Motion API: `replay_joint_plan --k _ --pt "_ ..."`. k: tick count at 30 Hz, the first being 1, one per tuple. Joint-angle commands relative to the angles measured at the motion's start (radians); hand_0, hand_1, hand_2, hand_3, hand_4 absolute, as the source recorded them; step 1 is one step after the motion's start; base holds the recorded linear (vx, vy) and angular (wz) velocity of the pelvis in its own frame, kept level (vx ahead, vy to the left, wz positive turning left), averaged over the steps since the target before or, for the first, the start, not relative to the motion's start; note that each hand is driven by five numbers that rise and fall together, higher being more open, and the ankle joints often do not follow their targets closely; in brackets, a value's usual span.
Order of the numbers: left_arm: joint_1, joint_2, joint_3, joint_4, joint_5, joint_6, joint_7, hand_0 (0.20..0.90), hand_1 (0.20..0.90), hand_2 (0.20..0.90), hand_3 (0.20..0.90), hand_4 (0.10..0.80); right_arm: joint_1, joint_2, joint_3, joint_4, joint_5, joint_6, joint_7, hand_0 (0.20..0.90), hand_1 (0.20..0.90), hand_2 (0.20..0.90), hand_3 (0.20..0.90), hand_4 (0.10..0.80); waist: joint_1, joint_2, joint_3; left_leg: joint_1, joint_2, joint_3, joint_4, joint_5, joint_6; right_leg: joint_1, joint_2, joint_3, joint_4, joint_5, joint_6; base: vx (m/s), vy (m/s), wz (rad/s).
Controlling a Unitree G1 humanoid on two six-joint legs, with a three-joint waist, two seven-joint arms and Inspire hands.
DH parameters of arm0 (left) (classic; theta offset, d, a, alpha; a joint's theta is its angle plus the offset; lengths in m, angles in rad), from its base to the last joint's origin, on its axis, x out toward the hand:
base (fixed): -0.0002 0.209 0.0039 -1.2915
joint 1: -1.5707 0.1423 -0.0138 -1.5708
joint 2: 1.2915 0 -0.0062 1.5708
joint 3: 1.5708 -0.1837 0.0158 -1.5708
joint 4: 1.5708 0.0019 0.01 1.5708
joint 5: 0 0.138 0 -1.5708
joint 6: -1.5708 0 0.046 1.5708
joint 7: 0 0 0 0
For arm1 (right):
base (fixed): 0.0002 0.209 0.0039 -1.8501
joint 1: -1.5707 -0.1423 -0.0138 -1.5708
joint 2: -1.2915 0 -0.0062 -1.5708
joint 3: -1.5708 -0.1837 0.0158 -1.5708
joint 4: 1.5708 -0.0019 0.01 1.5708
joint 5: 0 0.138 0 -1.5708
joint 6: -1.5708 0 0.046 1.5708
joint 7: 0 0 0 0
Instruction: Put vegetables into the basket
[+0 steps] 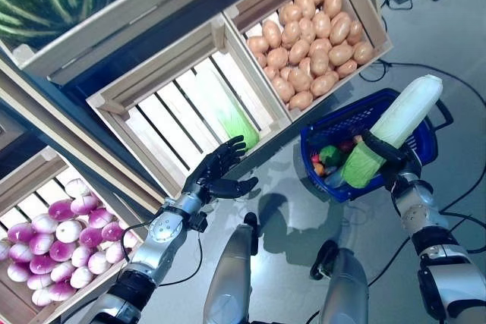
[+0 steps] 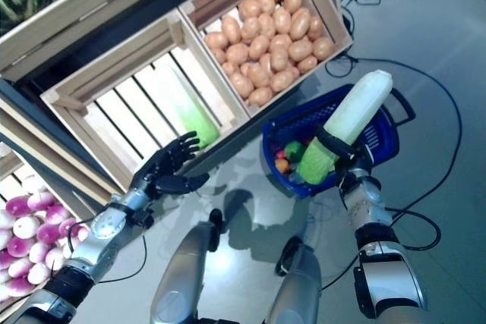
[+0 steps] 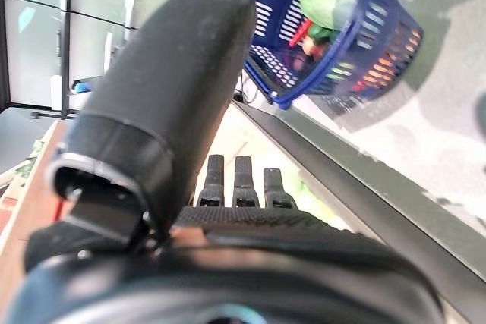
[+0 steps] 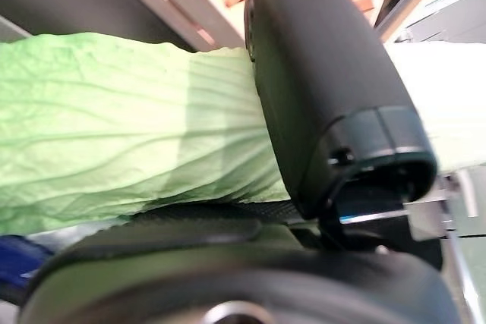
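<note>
My right hand (image 1: 389,158) is shut on a long napa cabbage (image 1: 395,128), pale at one end and green at the other. It holds the cabbage tilted, with the green end down inside the blue plastic basket (image 1: 422,139) on the floor. The right wrist view shows the cabbage (image 4: 121,119) under my thumb (image 4: 326,89). Small green, red and orange vegetables (image 1: 328,158) lie in the basket. My left hand (image 1: 216,172) is open and empty at the front edge of a wooden crate (image 1: 144,123), near another napa cabbage (image 1: 231,115) lying in it. The basket also shows in the left wrist view (image 3: 357,43).
A wooden stand with several slanted crates (image 1: 304,28) fills the left and top. Black cables (image 1: 456,81) run over the grey floor behind and beside the basket. Grey floor lies open to the right of the basket.
</note>
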Motion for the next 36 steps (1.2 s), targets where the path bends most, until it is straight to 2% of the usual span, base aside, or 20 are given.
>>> replay_joint_plan --k 1,2,6,15,19,20,28,30,36 --pt "-0.031 0.005 0.072 -0.116 -0.014 -0.201 0.127 0.9 0.9 0.9 0.9 0.8 -0.108 -0.109 -0.005 0.015 -0.003 -0.071 -0.01 0.3 0.3 0.3 0.3 0.4 0.007 0.009 -0.065 0.021 0.009 -0.019 0.112 -0.173 0.014 -0.017 0.002 0.005 0.054 0.016 -0.071 -0.048 0.017 0.08" --pt "-0.036 0.005 0.085 -0.115 0.029 -0.209 0.19 0.9 0.9 0.9 0.9 0.8 -0.115 -0.111 -0.005 0.029 -0.004 -0.059 -0.01 0.3 0.3 0.3 0.3 0.4 0.007 0.011 -0.064 0.005 0.008 -0.019 0.132 -0.182 0.013 -0.036 -0.001 0.01 0.074 0.007 -0.073 -0.045 0.013 0.06" --pt "-0.044 0.004 0.134 -0.111 0.047 -0.223 0.29 0.9 0.9 0.9 0.9 0.8 -0.125 -0.133 -0.014 0.048 0.005 -0.031 0.001 0.3 0.3 0.3 0.3 0.4 0.005 0.017 -0.062 -0.044 0.003 -0.026 0.2 -0.212 0.013 -0.1 -0.01 0.032 0.145 -0.02 -0.077 -0.042 0.013 0.04" --pt "-0.066 0.013 0.195 -0.146 0.126 -0.272 0.374 0.9 0.9 0.9 0.9 0.8 -0.149 -0.15 -0.028 0.089 0.062 0.016 0.025 0.3 0.3 0.3 0.3 0.4 0.0 0.028 -0.064 -0.139 0.001 -0.038 0.327 -0.261 0.007 -0.216 -0.011 0.071 0.263 -0.068 -0.086 -0.009 0.003 0.06" --pt "-0.087 0.028 0.198 -0.149 0.159 -0.26 0.405 0.9 0.9 0.9 0.9 0.8 -0.179 -0.161 -0.017 0.118 0.043 -0.003 0.018 0.309 0.309 0.309 0.309 0.406 -0.006 0.037 -0.062 -0.187 0.003 -0.043 0.371 -0.267 0.004 -0.267 -0.004 0.089 0.309 -0.081 -0.091 0.0 0.0 0.0" --pt "-0.093 0.034 0.198 -0.154 0.157 -0.255 0.406 0.9 0.9 0.9 0.9 0.8 -0.189 -0.165 -0.011 0.112 0.045 0.007 -0.003 0.9 0.9 0.9 0.9 0.8 -0.009 0.039 -0.06 -0.203 0.003 -0.045 0.385 -0.267 0.003 -0.283 -0.001 0.094 0.321 -0.084 -0.092 0.0 0.0 0.0" --pt "-0.119 0.023 0.18 -0.17 0.151 -0.252 0.404 0.9 0.9 0.9 0.9 0.8 -0.218 -0.14 -0.013 0.109 0.158 0.069 -0.022 0.9 0.9 0.9 0.9 0.8 -0.012 0.041 -0.044 -0.273 0.0 -0.056 0.433 -0.269 0.005 -0.358 0.013 0.11 0.369 -0.09 -0.091 -0.028 0.013 -0.02" --pt "-0.128 0.026 0.162 -0.163 0.155 -0.235 0.388 0.9 0.9 0.9 0.9 0.8 -0.228 -0.136 -0.002 0.113 0.111 0.039 -0.034 0.9 0.9 0.9 0.9 0.8 -0.01 0.038 -0.041 -0.282 0.001 -0.058 0.433 -0.26 0.009 -0.368 0.014 0.105 0.369 -0.084 -0.093 -0.033 0.003 -0.02" --pt "-0.117 0.029 0.145 -0.15 0.128 -0.239 0.394 0.9 0.9 0.9 0.9 0.8 -0.216 -0.14 0.013 0.113 0.096 0.048 -0.033 0.9 0.9 0.9 0.9 0.8 -0.009 0.032 -0.037 -0.272 0.007 -0.058 0.403 -0.242 0.01 -0.357 0.023 0.098 0.341 -0.067 -0.092 0.0 0.0 0.0"
